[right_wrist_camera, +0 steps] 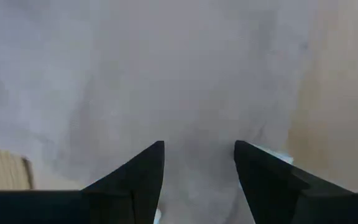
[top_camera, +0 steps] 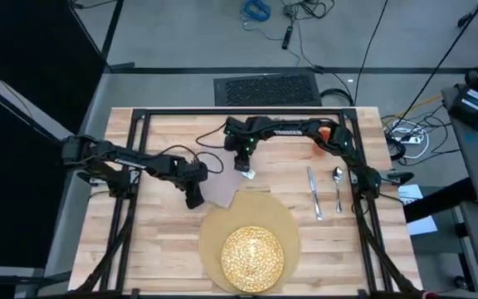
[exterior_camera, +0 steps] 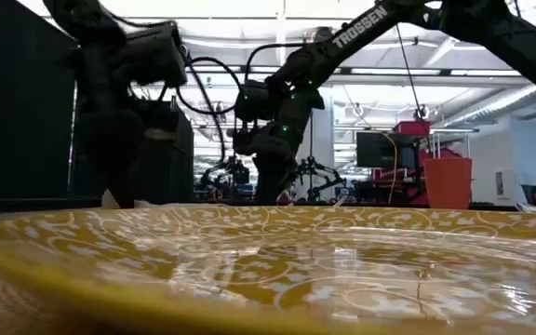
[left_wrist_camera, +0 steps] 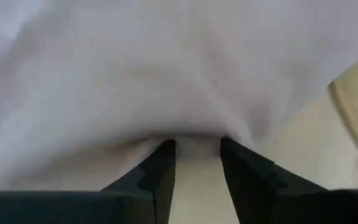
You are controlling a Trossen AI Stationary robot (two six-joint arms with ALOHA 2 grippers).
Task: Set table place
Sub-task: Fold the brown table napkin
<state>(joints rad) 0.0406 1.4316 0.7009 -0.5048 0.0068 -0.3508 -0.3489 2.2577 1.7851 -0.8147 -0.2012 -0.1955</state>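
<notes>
L end effector (top_camera: 195, 198) at napkin (top_camera: 220, 191) edge — R end effector (top_camera: 244, 165) over it, fingers apart.

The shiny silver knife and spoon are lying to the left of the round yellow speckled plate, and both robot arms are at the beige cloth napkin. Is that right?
Not quite. In the high view the silver knife and spoon lie to the right of the round yellow speckled plate, not the left. The left gripper and right gripper are indeed both at the beige cloth napkin.
</notes>
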